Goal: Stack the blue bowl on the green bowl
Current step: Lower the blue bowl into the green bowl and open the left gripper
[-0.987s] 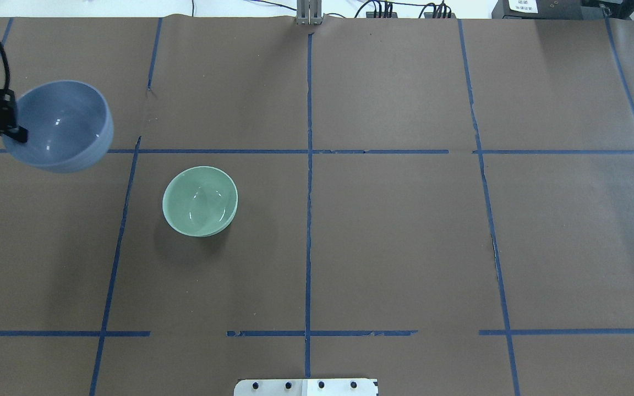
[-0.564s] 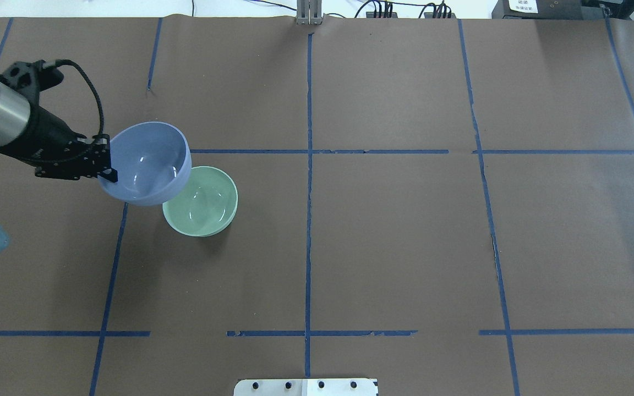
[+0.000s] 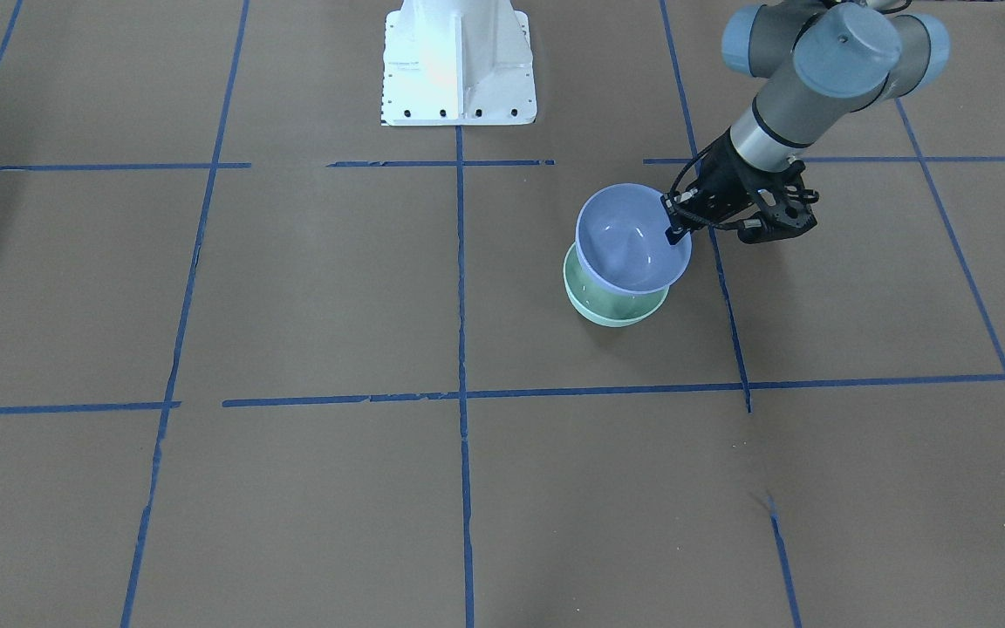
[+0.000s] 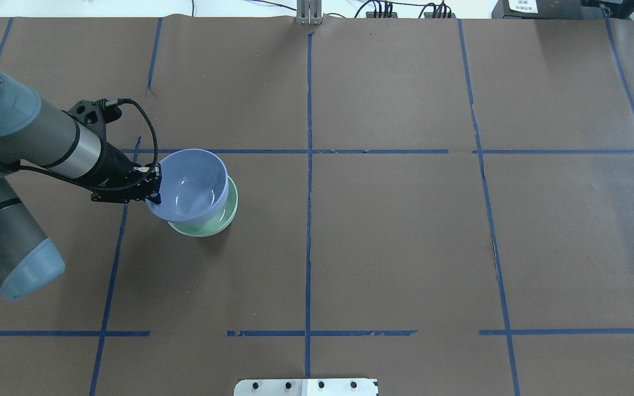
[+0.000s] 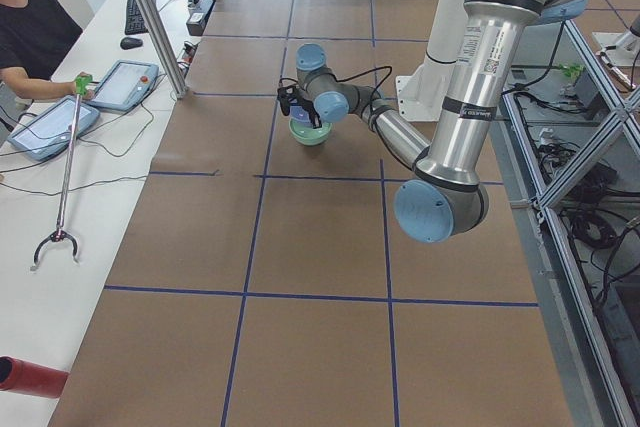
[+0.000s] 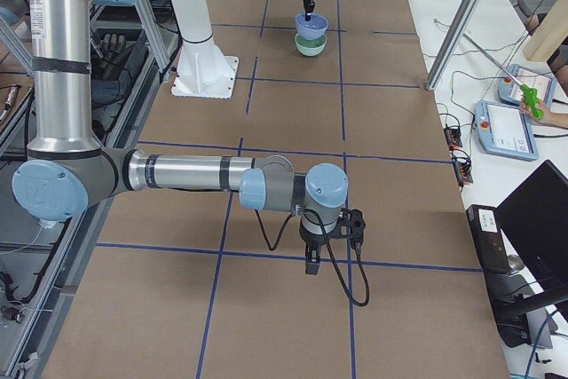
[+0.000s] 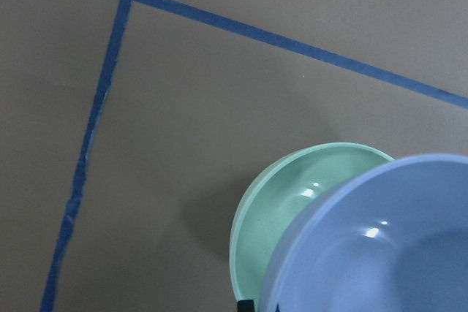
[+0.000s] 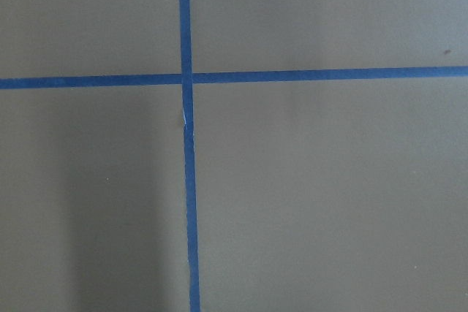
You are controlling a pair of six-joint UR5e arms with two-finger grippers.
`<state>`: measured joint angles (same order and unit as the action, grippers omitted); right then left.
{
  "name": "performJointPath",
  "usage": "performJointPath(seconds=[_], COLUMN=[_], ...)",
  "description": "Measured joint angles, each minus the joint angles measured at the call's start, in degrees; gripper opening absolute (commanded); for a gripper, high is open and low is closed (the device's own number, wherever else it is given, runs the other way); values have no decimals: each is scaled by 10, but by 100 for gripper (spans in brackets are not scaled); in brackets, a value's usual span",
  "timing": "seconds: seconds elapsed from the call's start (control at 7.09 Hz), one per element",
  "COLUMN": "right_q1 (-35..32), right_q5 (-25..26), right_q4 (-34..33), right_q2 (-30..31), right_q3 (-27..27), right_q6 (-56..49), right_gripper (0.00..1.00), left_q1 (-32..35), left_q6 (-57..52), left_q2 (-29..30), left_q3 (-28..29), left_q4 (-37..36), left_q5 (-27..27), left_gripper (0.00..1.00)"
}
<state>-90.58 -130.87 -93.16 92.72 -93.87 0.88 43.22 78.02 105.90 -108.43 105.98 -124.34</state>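
Note:
The green bowl (image 4: 207, 228) stands upright on the brown table, left of centre. The blue bowl (image 4: 190, 184) hangs over it and hides most of it, set slightly towards the left and far side. My left gripper (image 4: 153, 190) is shut on the blue bowl's left rim, one finger inside it. In the front-facing view the blue bowl (image 3: 629, 240) sits above the green bowl (image 3: 616, 310), and I cannot tell whether they touch. In the left wrist view the blue bowl (image 7: 395, 246) overlaps the green bowl (image 7: 285, 210). My right gripper (image 6: 312, 259) hovers far off over bare table, and I cannot tell whether it is open.
Blue tape lines (image 4: 309, 165) divide the brown table into squares. The white robot base (image 3: 459, 61) stands at the near edge. An operator (image 5: 25, 32) and tablets (image 5: 125, 82) are on a side bench beyond the table.
My left arm has carried the blue bowl from the far left edge rightwards and nearer, until it is over the green bowl. The green bowl has not moved.

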Motion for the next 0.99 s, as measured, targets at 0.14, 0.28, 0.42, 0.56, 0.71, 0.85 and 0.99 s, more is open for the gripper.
performJointPath(seconds=[0.14,0.28,0.42,0.56,0.71,0.85,0.99], right_q1=[0,0,0,0,0,0,0], right_q5=[0,0,0,0,0,0,0], right_q4=[0,0,0,0,0,0,0], right_q2=[0,0,0,0,0,0,0], right_q3=[0,0,0,0,0,0,0], right_q6=[0,0,0,0,0,0,0], right_gripper=[100,100,100,100,100,100,100], left_q1=[-4,-6,-6,-7,-6,-5,-2], left_q6=[3,2,-2,-7,-10,-11,-13], left_q2=[4,5,5,3,-1,-3,-3], left_q3=[6,10,13,15,15,13,8], left_q4=[2,3,5,12,20,25,27], left_q5=[5,7,8,8,8,8,7], left_gripper=[12,99,100,100,100,100,100])
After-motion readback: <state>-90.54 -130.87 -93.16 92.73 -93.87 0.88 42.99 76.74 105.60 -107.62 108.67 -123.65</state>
